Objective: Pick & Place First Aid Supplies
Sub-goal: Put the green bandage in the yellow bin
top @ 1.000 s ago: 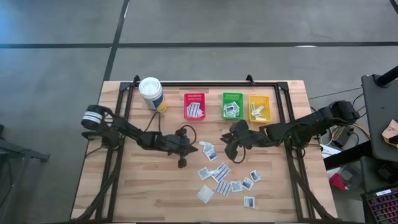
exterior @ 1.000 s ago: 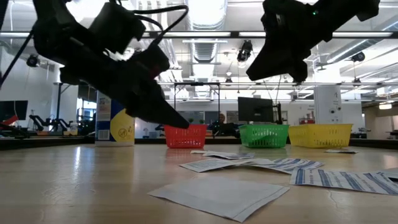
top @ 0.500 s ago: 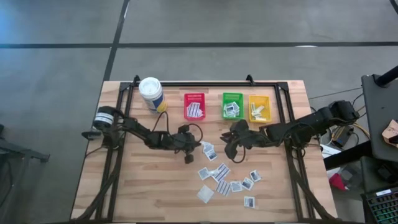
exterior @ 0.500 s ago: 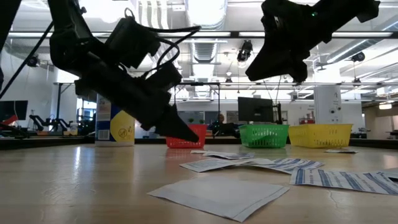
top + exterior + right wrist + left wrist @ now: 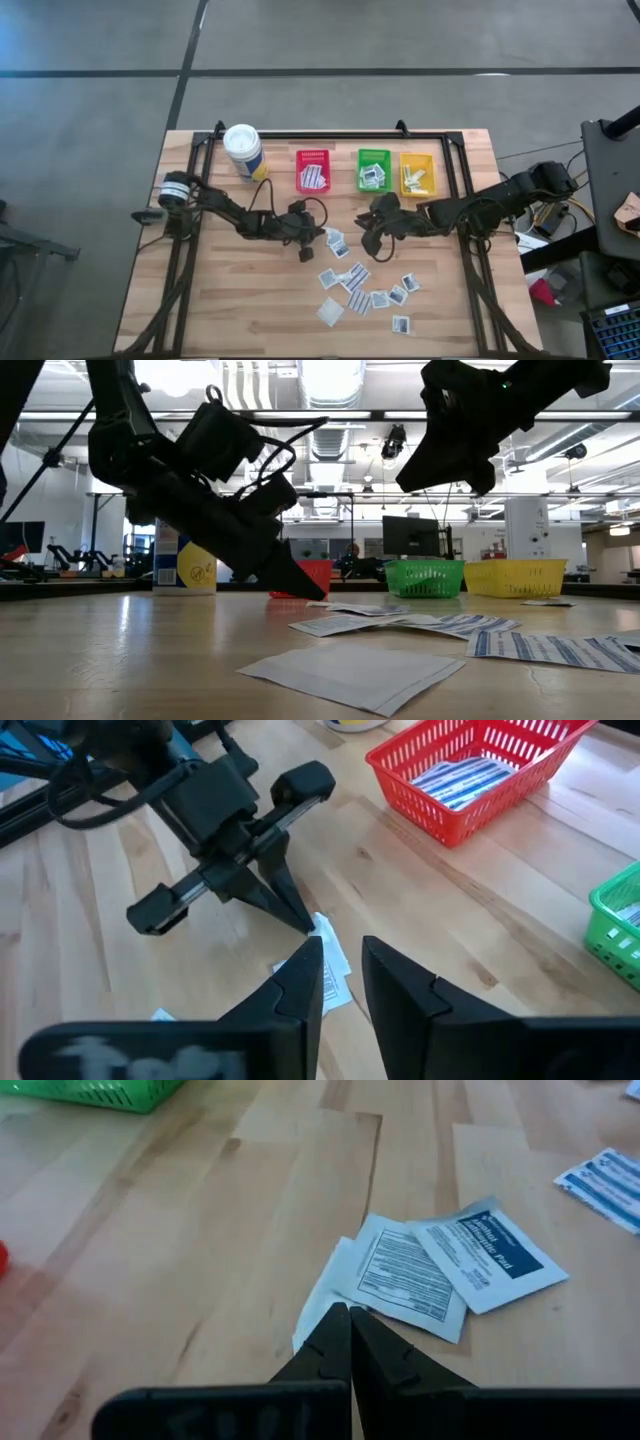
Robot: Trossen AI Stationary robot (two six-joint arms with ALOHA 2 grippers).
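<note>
The left pincer (image 5: pixel 318 238), its fingers pressed together with nothing between them, is reaching down to the edge of a small overlapping cluster of white packets (image 5: pixel 430 1265) near the middle of the counter (image 5: pixel 230 310). In the right wrist view its tip (image 5: pixel 300 920) is meeting the near corner of that cluster. The right pincer (image 5: pixel 362 240) is hanging just beside the cluster on the other side, above the counter, its fingers (image 5: pixel 300 982) parted by a narrow gap and gripping nothing. More packets (image 5: pixel 365 285) are lying scattered flat on the wood toward the front edge, apart from both arms. Along the back are standing a red bin (image 5: pixel 312 171), a green bin (image 5: pixel 373 170) and a yellow bin (image 5: pixel 416 173), each already holding packets, with a white canister (image 5: pixel 243 151) beside the red one.
</note>
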